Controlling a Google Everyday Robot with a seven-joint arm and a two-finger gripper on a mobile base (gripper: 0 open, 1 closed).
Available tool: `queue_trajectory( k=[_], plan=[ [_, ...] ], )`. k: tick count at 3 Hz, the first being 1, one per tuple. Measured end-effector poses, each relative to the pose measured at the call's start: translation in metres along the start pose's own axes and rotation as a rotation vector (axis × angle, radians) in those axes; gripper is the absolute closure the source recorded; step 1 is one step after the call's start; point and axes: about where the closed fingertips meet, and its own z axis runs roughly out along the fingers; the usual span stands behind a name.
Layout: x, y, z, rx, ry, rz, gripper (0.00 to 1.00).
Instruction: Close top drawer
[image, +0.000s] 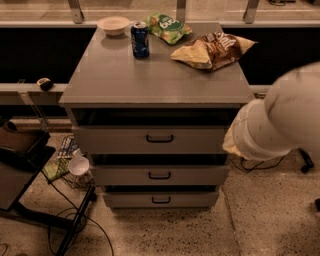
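Observation:
The top drawer (115, 141) of the grey cabinet has a flat grey front with a small black bar handle (160, 138) at its centre. It stands slightly out, with a dark gap between its front and the cabinet top (150, 75). A thick white arm segment (280, 120) fills the right side of the camera view, beside the cabinet's right edge at top-drawer height. My gripper is mostly hidden behind this arm segment and only the fingertips show at its left end.
On the cabinet top are a white bowl (113, 24), a blue can (140, 40), a green chip bag (167, 27) and a brown-yellow chip bag (212, 50). Two lower drawers (160, 176) sit below. A black stand, cables and clutter (65, 160) lie at the left.

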Motion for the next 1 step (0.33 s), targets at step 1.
queue_trajectory(
  k=[1],
  plan=[
    [0.0037,0.0007,-0.0175,-0.035,0.032,0.007,0.84]
  ],
)
